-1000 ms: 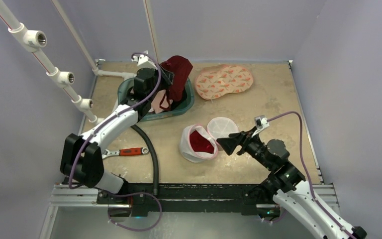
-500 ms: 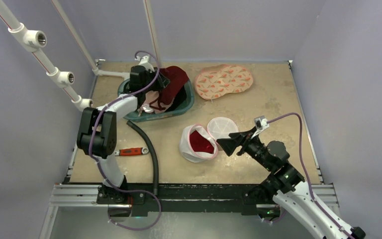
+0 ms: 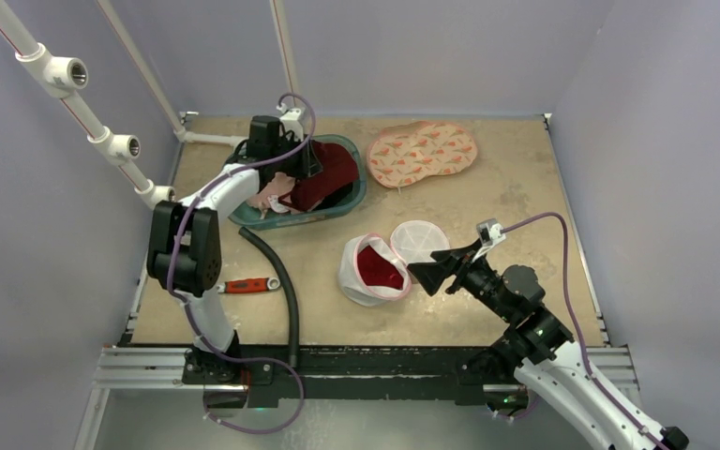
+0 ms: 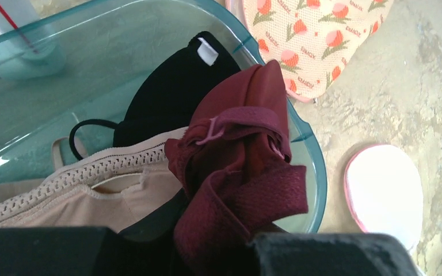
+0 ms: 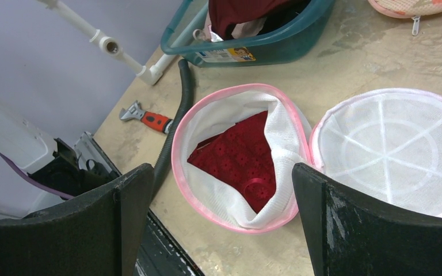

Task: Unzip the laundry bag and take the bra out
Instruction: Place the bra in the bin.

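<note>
laundry bag (image 3: 351, 268): round white mesh pouch with a pink trimmed rim, lying unzipped near the middle of the counter (image 3: 497, 202), mouth gaping
lid (image 3: 419, 240): flat mesh disc with spoke-like seams and a pink edge, folded out to the right of the bag and flat on the counter
inside the bag: a bright red lacy garment (image 3: 378, 267) with a dotted, knobbly texture, sunk low against the mesh wall
maroon bra (image 4: 242, 167): soft knit cloth with a ribbed band and thin strap, bunched and held in the basin
left hand (image 4: 190, 256): clamped on the maroon bra, low over the basin
right hand (image 5: 221, 178): jaws wide apart with nothing between them, just beside the bag's mouth
basin (image 3: 357, 192): teal translucent plastic tub at the far left, holding a black garment (image 4: 172, 86) and a beige lace-edged bra (image 4: 109, 184)
second bag (image 3: 424, 152): peach-printed mesh, flat at the far side
near the left arm: a red-handled wrench (image 3: 244, 285) beside a black ribbed hose (image 3: 286, 281)
</note>
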### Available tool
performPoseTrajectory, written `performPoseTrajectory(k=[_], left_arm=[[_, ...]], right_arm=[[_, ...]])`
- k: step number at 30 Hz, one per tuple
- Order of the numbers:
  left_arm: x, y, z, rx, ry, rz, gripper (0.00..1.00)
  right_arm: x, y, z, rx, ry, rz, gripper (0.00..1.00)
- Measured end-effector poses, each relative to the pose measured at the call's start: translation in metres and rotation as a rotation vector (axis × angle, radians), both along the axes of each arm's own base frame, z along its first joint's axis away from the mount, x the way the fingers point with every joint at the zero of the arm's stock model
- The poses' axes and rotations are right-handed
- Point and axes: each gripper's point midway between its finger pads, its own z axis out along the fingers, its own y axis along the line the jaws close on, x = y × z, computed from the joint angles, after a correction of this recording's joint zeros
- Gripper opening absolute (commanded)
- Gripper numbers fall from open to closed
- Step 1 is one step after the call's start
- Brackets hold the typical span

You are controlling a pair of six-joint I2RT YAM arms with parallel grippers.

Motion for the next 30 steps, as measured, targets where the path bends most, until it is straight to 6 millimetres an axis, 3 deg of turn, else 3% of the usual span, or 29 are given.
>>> performPoseTrajectory(k=[4,10,11,14,17,19,21,26,30], left_arm=[[-0.009,0.005,0.005,0.022,0.017,-0.008,0.00],[-0.007,0.010,0.013,0.053,0.023,-0.002,0.00],[-0.006,0.011,0.010,0.063,0.027,0.006,0.04],[-0.005,0.017,-0.004,0.093,0.059,0.035,0.35],[-0.006,0.025,-0.020,0.132,0.101,0.069,0.54],[-0.006,0.030,-0.024,0.154,0.112,0.090,0.73],[-0.004,0.035,-0.024,0.173,0.105,0.114,0.83],[-0.001,0.050,-0.008,0.220,0.069,0.191,0.88],[0.000,0.066,0.025,0.244,-0.004,0.274,0.90]], right_arm=[[0.000,0.000,0.000,-0.002,-0.002,0.003,0.92],[0.000,0.000,0.000,-0.001,-0.002,0.004,0.92],[-0.001,0.000,0.000,-0.002,-0.002,0.005,0.92],[-0.001,0.001,0.000,-0.001,-0.001,0.009,0.92],[-0.002,0.001,0.000,-0.001,-0.002,0.011,0.92],[-0.002,0.001,0.000,-0.001,-0.002,0.012,0.92],[-0.002,0.002,0.000,-0.001,-0.001,0.016,0.92],[-0.003,0.003,0.000,-0.002,0.001,0.026,0.92],[-0.003,0.003,-0.002,-0.006,0.006,0.026,0.92]])
